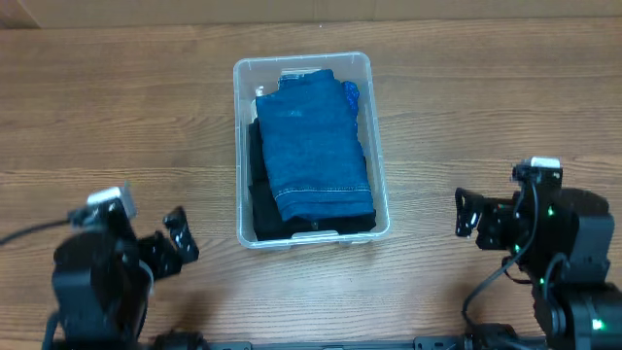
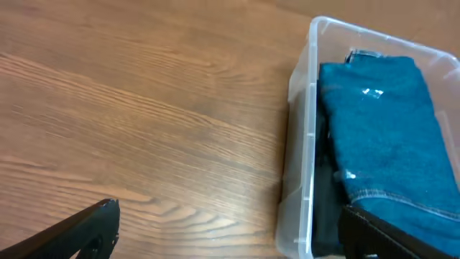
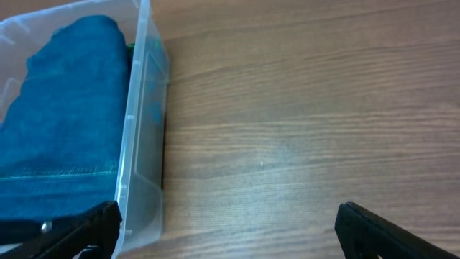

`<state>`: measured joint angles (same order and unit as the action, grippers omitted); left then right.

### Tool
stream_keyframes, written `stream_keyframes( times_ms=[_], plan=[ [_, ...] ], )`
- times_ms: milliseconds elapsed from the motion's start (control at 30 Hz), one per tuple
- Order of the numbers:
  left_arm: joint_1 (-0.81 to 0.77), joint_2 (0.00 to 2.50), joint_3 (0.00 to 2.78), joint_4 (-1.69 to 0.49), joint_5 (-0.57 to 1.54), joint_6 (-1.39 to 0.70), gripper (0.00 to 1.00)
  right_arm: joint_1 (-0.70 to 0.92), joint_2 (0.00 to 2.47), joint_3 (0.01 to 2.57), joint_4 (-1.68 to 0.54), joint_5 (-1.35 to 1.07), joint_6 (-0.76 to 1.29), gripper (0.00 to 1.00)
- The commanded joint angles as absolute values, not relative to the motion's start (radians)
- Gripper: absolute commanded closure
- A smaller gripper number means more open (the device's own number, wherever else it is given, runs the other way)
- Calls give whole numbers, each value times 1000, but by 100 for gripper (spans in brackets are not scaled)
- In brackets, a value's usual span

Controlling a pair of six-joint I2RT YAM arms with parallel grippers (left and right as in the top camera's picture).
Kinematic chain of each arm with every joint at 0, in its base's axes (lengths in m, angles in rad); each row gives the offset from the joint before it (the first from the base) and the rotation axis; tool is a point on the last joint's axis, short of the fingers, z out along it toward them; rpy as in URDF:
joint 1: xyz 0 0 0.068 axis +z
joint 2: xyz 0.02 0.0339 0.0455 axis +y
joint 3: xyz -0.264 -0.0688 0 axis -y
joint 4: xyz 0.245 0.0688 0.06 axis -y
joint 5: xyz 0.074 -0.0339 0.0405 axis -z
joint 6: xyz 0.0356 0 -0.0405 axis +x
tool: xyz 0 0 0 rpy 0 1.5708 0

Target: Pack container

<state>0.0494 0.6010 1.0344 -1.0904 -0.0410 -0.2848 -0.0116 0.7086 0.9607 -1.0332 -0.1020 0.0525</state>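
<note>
The clear plastic container (image 1: 382, 185) stands at the middle of the wooden table. Inside it lies folded blue denim (image 1: 319, 146) on top of dark black cloth (image 1: 260, 199). The container also shows in the left wrist view (image 2: 300, 144) and the right wrist view (image 3: 140, 122), with the denim in both (image 2: 388, 137) (image 3: 61, 122). My left gripper (image 1: 178, 243) is open and empty, left of and nearer than the container. My right gripper (image 1: 468, 214) is open and empty, to the container's right. In the wrist views both sets of fingers (image 2: 230, 234) (image 3: 226, 230) spread wide over bare wood.
The wooden table (image 1: 117, 126) stretches to both sides of the container. A pale wall edge runs along the back (image 1: 486, 10). Black cables (image 1: 486, 292) hang near the right arm's base.
</note>
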Motion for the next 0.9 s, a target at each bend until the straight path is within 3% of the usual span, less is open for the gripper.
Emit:
stream_keyframes(
  times_ms=[0, 567, 867],
  plan=[
    [48, 547, 1022, -1147, -66, -273, 0, -9, 710, 953, -1057, -114, 59, 0],
    [48, 549, 1022, -1232, -66, -273, 0, -7, 681, 952, -1057, -94, 44, 0],
    [48, 549, 1022, -1232, -66, -273, 0, 12, 347, 665, -795, -91, 45, 0]
  ],
)
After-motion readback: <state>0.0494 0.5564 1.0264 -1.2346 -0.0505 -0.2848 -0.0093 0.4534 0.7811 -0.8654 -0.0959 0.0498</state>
